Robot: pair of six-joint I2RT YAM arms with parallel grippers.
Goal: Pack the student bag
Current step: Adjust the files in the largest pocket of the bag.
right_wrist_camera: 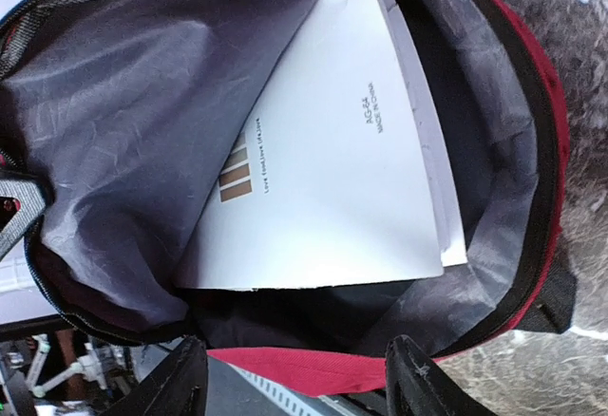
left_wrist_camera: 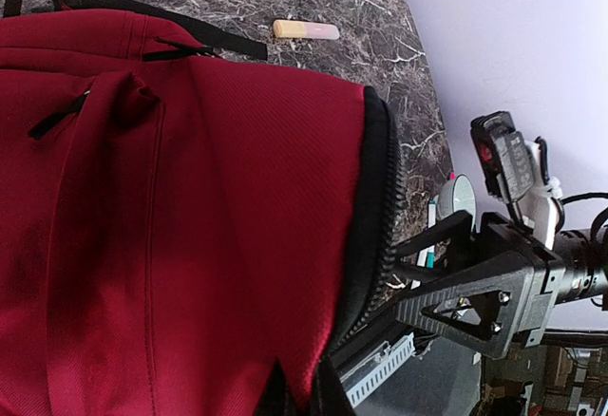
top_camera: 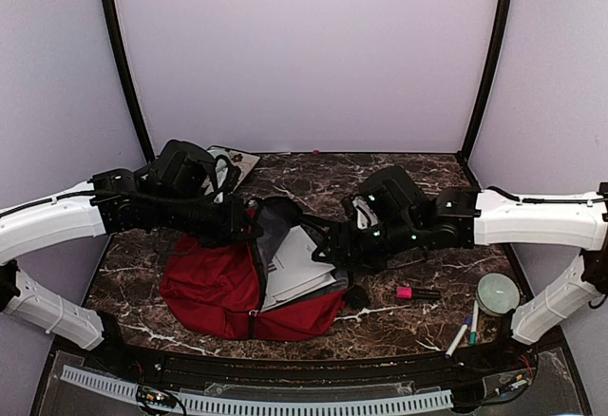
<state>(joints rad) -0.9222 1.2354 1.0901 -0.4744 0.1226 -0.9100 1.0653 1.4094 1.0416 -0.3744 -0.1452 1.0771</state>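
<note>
The left gripper (top_camera: 239,226) is pinched shut on the rim of the large dark-red fabric backpack (top_camera: 214,288) lying below it. The right gripper (right_wrist_camera: 296,359), spread and empty, faces its mouth; a white paper booklet (right_wrist_camera: 332,150) sits just ahead inside.

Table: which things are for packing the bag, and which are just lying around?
For the job: student bag; white booklet already inside it; left hand pinching its rim; right hand open at its mouth.
Lying about, maybe for packing later: pink highlighter; white pen; teal pen; pale round disc; yellow-pink eraser.
</note>
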